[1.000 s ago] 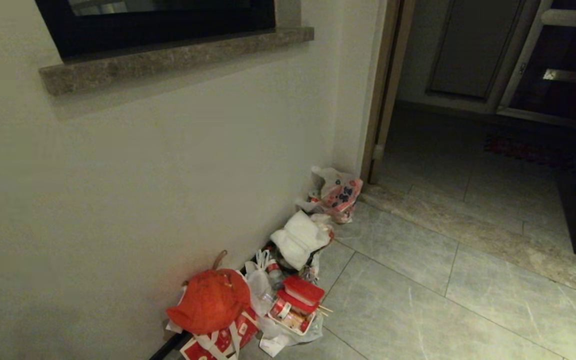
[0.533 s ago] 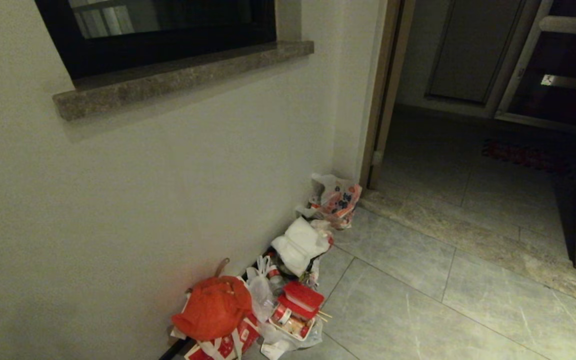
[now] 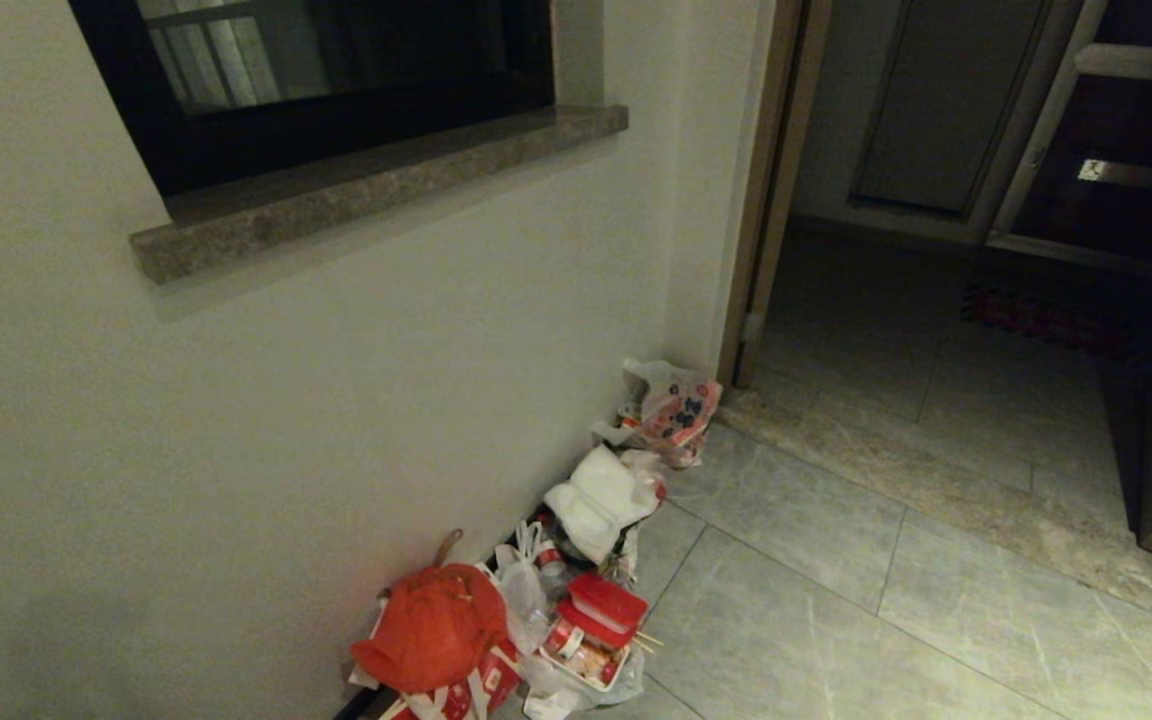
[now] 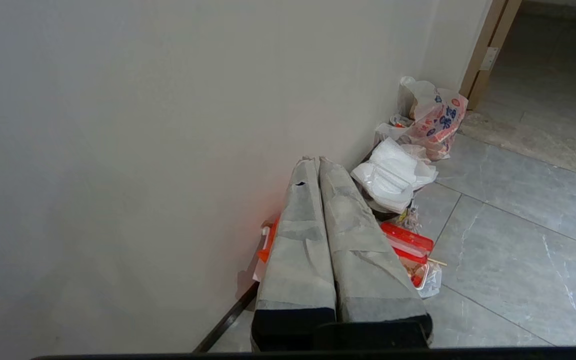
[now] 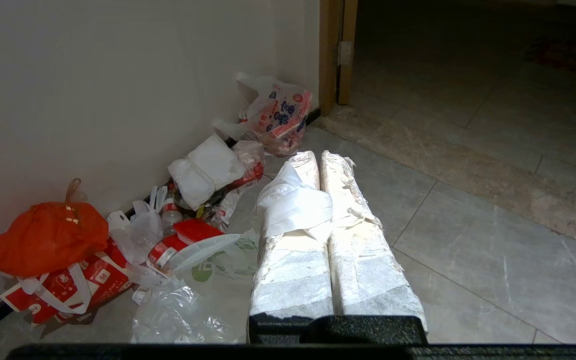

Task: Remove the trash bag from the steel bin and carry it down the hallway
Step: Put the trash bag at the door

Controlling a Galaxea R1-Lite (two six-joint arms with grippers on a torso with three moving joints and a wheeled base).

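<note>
Orange-red bag (image 3: pixel 433 628) near left by wall; trash bag (image 5: pixel 203 295) on hallway floor (image 3: pixel 836 600) just right of it; printed white bag (image 3: pixel 671 410) far by doorway; left gripper (image 4: pixel 318 162) jaws closed, empty; right gripper (image 5: pixel 320 156) jaws closed on a translucent white plastic bag

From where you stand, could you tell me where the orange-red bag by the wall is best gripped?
Probably by the tied loop standing up from the top of the orange-red bag. Its body is round and bulging, offering little to pinch, while the loop sticks clear. Come from above, on the tiled floor side, since the wall stands close behind.
</note>
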